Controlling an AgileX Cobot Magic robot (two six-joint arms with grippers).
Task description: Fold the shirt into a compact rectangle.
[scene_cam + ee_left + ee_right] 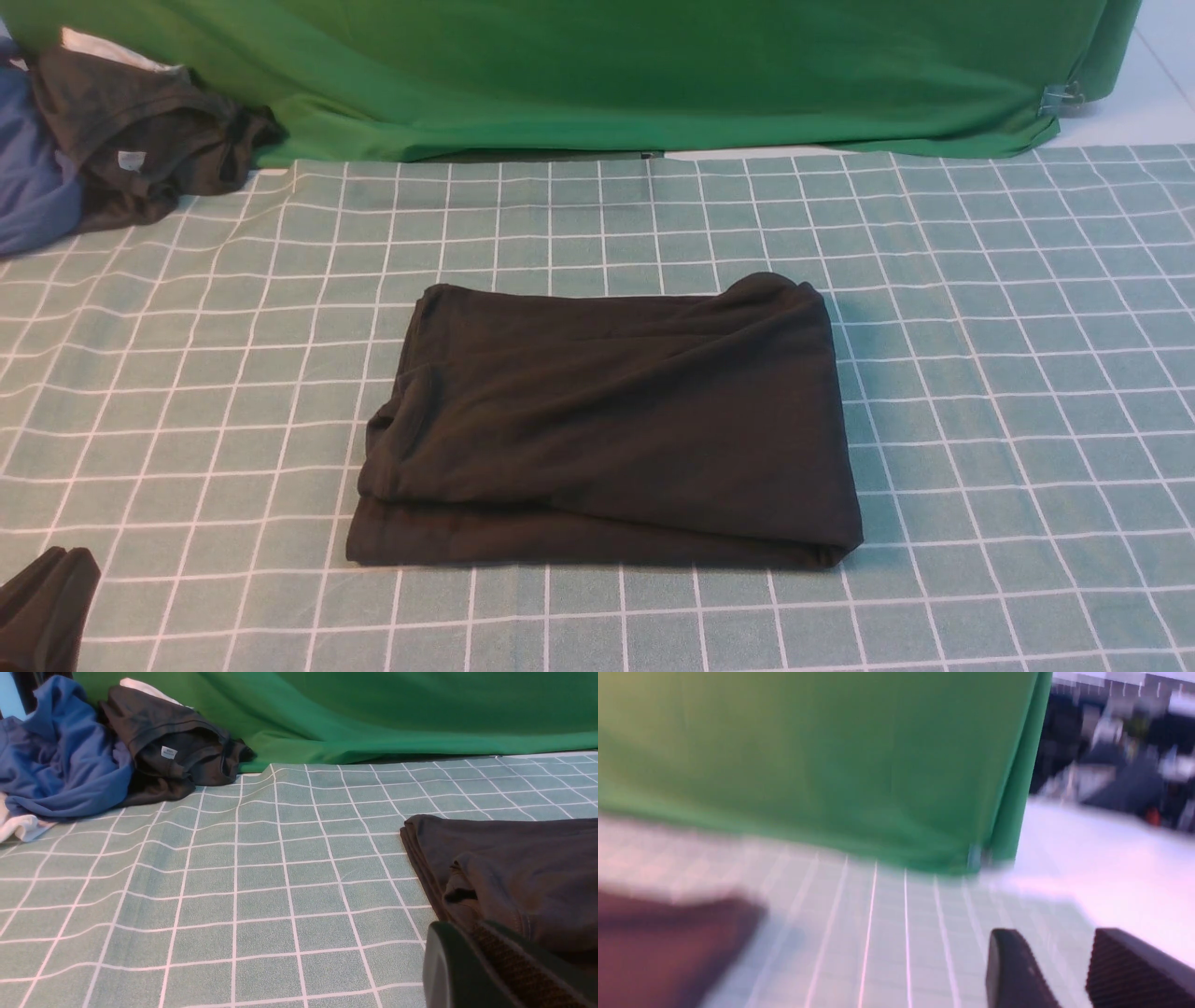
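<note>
I see the black shirt [607, 429] lying folded in a rough rectangle at the middle of the checked tablecloth [1008, 392], both arms drawn back from it. My left gripper [486, 970] is closed on nothing, well to the left of the shirt. My right gripper [1069, 970] has its jaws parted with nothing between them, over bare cloth. I judge the cotton soft, light and floppy, apt to slump when lifted. The stacked near-left corner is where I would pinch, catching all layers together.
</note>
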